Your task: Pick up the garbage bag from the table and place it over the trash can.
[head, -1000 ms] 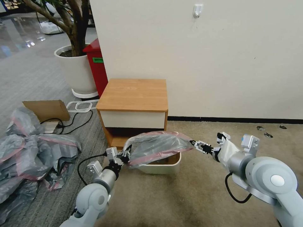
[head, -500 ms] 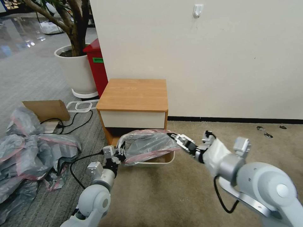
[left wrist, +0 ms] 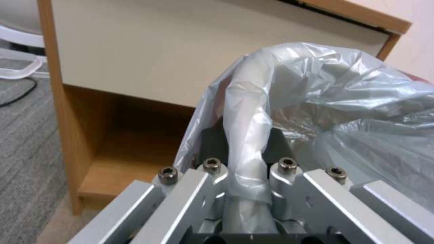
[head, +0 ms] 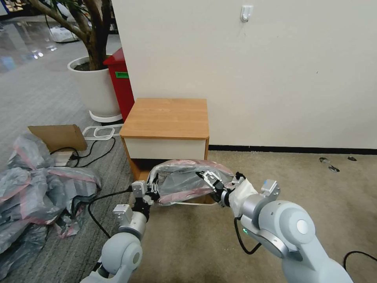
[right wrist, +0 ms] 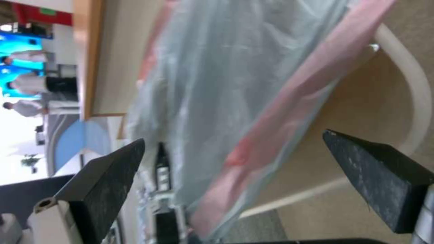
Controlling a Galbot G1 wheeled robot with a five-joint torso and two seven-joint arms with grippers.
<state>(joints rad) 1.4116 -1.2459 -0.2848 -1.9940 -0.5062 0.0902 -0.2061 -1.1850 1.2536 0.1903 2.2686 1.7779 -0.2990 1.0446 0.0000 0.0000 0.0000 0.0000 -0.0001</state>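
My left gripper (head: pixel 152 188) is clamped on a bunched fold of the garbage bag (head: pixel 184 181), which hangs over the trash can (head: pixel 192 203) on the carpet just in front of the worktop (head: pixel 167 118). My right gripper (head: pixel 208 179) is spread wide, its fingers (right wrist: pixel 384 179) on either side of the pink band, nothing pinched. I judge the film feather-light, limp and slippery; it will sag wherever unsupported. Best hold is the doubled pink band at the rim, opposite my left grasp.

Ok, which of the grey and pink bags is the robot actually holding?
The single garbage bag above the trash can, pinched by the left gripper; the heap lies untouched on the floor.
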